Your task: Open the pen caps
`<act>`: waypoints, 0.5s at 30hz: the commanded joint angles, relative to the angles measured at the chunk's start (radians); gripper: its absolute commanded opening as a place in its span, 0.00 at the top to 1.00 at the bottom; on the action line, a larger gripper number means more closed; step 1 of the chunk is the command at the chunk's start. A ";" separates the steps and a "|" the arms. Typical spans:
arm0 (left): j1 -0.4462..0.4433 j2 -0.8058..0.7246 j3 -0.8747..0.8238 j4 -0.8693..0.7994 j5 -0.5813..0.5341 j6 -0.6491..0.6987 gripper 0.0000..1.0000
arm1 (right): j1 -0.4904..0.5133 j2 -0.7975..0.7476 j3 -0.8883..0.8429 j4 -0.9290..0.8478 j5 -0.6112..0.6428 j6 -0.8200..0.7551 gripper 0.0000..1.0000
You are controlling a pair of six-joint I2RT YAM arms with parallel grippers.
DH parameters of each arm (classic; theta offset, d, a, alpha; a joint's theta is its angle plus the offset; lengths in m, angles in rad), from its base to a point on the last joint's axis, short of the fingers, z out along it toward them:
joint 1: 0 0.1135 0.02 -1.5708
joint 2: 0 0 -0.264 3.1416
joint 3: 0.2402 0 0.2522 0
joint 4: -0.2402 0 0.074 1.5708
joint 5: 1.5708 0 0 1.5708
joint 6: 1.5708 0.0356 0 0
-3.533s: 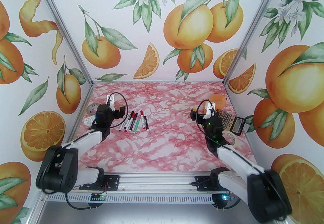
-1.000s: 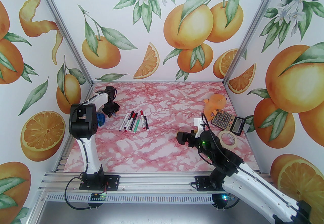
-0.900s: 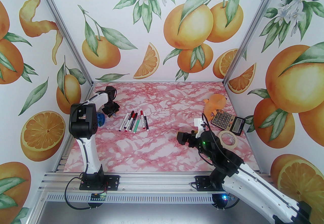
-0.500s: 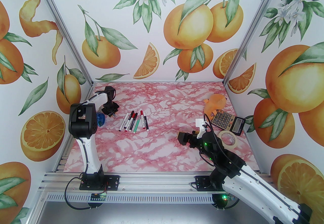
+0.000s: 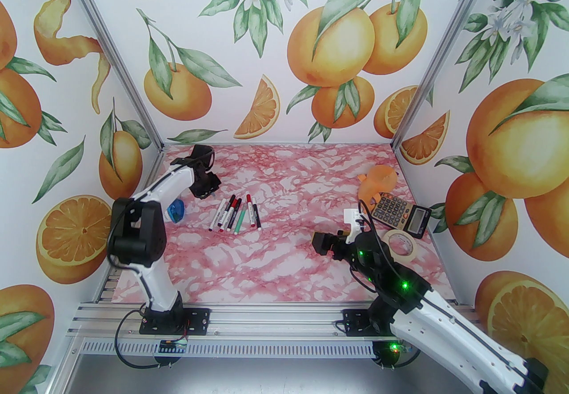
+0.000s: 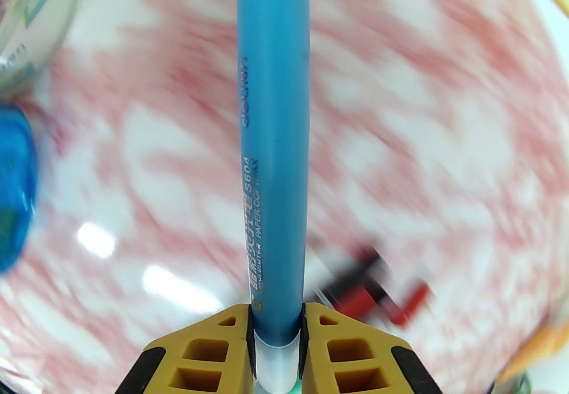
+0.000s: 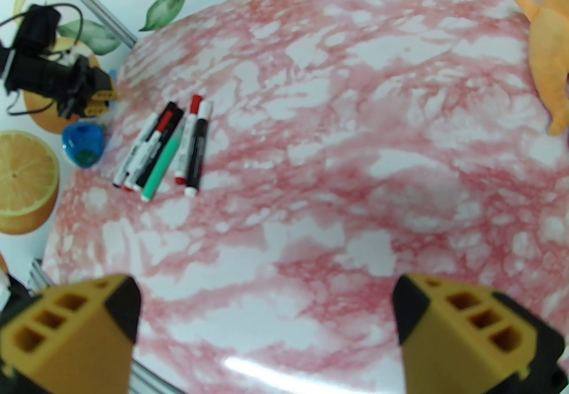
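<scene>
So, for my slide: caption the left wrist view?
Left gripper shut on a blue highlighter, pink marbled table blurred behind.

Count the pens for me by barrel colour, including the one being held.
1 blue pen, gripped in the left pincer
1 green pen, lying in the group on the table
5 white or black pens beside it, too small to split reliably by colour
Total: 7 pens

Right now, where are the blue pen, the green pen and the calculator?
blue pen (image 6: 272, 152): left wrist view, middle of its barrel.
green pen (image 5: 240, 220): top external view, middle of its barrel.
calculator (image 5: 390, 208): top external view, on its keypad.
</scene>
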 commanded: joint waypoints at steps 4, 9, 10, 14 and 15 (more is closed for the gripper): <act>-0.236 -0.151 -0.174 0.016 -0.035 -0.128 0.80 | 0.009 -0.032 0.045 -0.086 0.008 0.020 0.00; -0.483 -0.244 -0.313 0.046 -0.112 -0.339 0.81 | 0.009 -0.043 0.063 -0.156 0.008 0.023 0.00; -0.525 -0.257 -0.335 0.051 -0.125 -0.386 0.81 | 0.009 -0.043 0.065 -0.163 0.004 0.021 0.00; -0.682 -0.299 -0.408 0.056 -0.188 -0.568 0.80 | 0.009 -0.050 0.064 -0.181 -0.017 0.032 0.00; -0.707 -0.307 -0.424 0.059 -0.198 -0.602 0.80 | 0.009 -0.053 0.064 -0.183 -0.023 0.033 0.00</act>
